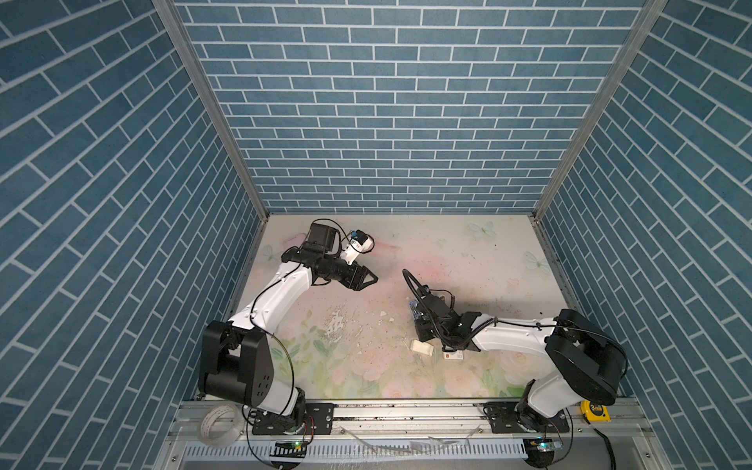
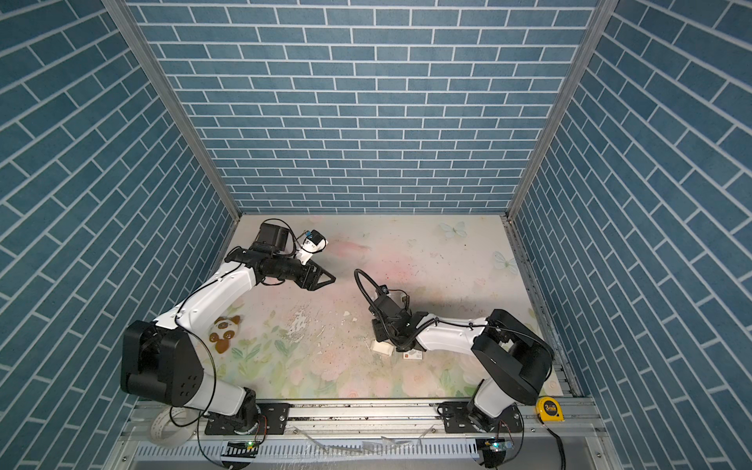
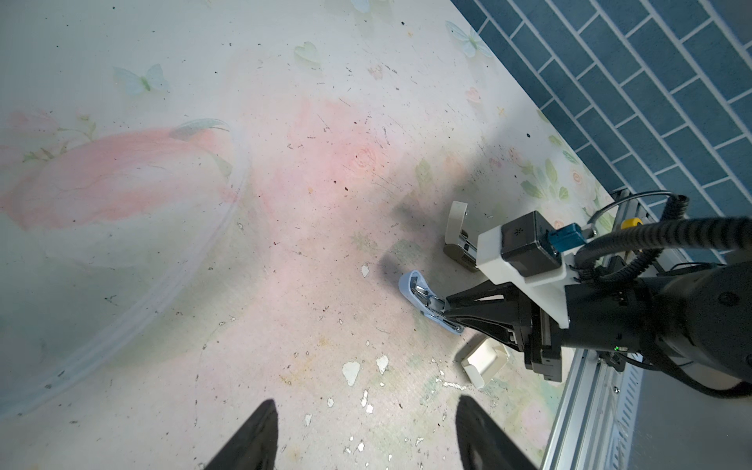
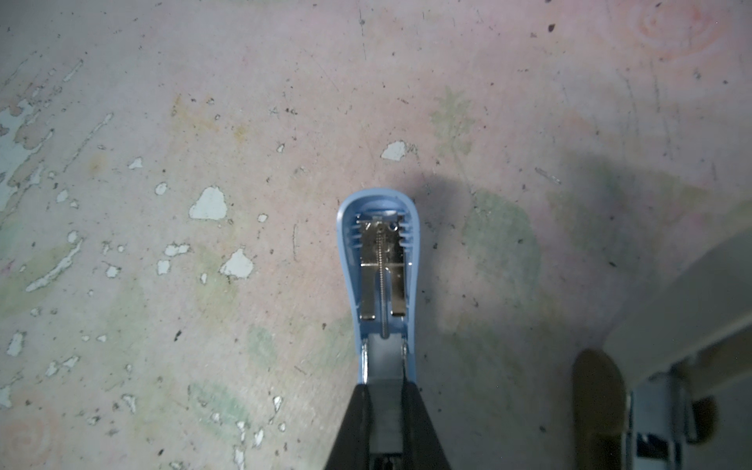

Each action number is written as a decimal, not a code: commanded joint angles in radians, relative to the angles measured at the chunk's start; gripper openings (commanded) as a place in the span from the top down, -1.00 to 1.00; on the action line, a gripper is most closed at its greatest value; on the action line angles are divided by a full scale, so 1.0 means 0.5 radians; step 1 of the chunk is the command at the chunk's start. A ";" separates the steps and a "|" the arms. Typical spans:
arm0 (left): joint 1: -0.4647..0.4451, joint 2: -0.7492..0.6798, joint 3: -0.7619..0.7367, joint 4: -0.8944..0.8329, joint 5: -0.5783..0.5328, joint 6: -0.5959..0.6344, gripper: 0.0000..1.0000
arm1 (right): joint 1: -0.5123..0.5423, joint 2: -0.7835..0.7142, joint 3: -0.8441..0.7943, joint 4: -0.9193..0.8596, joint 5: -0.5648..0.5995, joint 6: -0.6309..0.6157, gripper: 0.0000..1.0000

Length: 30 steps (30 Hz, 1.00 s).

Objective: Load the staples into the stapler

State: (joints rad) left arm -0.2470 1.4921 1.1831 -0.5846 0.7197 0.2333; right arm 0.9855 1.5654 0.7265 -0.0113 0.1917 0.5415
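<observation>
Nearest me, the white cardboard tray [image 1: 421, 348] lies on the desk [image 1: 468, 260] near a white sleeve [image 1: 453, 356]; I cannot make out any staples in it. Just behind, my right fingers [image 4: 352, 423] clench the opened blue stapler [image 4: 378, 264]. Farther back, my left fingers [image 3: 252, 439] hang spread, empty.
</observation>
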 commanded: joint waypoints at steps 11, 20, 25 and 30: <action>0.015 -0.067 -0.035 0.018 0.015 0.015 -0.42 | 0.047 0.033 0.030 -0.121 0.071 -0.009 0.71; 0.015 -0.070 -0.025 0.014 0.009 0.019 -0.42 | 0.054 0.019 0.018 -0.131 0.102 0.000 0.69; 0.015 -0.068 -0.025 0.016 0.006 0.020 -0.42 | 0.052 0.000 0.017 -0.137 0.120 -0.025 0.71; 0.015 -0.064 -0.019 0.012 0.003 0.021 -0.42 | 0.052 -0.001 0.008 -0.145 0.117 -0.043 0.71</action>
State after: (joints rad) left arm -0.2470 1.4807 1.1782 -0.5785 0.7189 0.2333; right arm 1.0080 1.5673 0.7300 -0.0257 0.2295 0.5411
